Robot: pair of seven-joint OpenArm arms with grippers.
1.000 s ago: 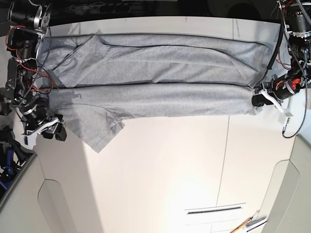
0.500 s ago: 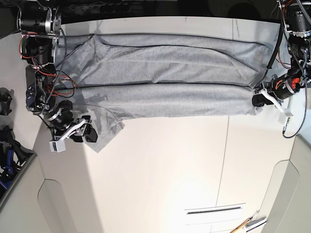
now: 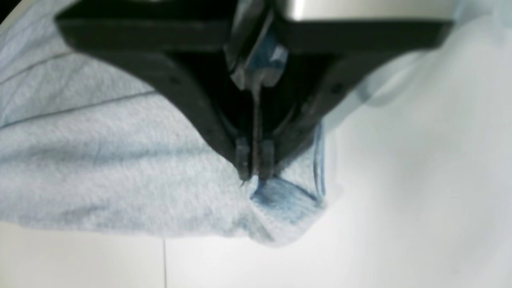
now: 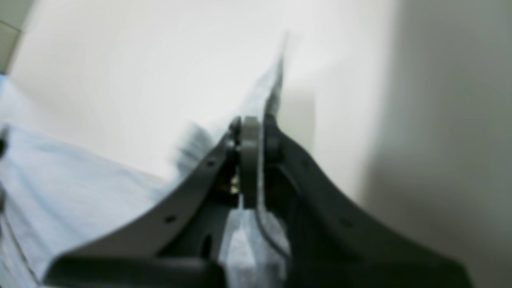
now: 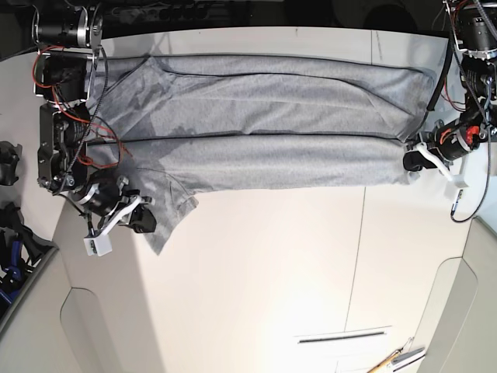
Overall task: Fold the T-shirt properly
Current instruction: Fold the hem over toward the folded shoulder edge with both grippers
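My right-wrist view is blurred; the right gripper (image 4: 250, 132) is clamped on the sleeve edge of the T-shirt (image 5: 264, 116), which lies folded lengthwise along the table (image 5: 256, 272). Left gripper (image 3: 255, 168) pinches the hem corner. Since half a second ago, the right gripper has closed on the cloth and lifted it slightly.

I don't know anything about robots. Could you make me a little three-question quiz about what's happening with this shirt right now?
1. True or false: the T-shirt lies bunched in a ball.
2. What does the left gripper pinch? A) a pencil B) the shirt's corner C) nothing
3. Fill in: the right gripper is shut on the shirt's ____.

Key: 1 false, it is spread out in a long band across the table; 2 B; 3 sleeve.
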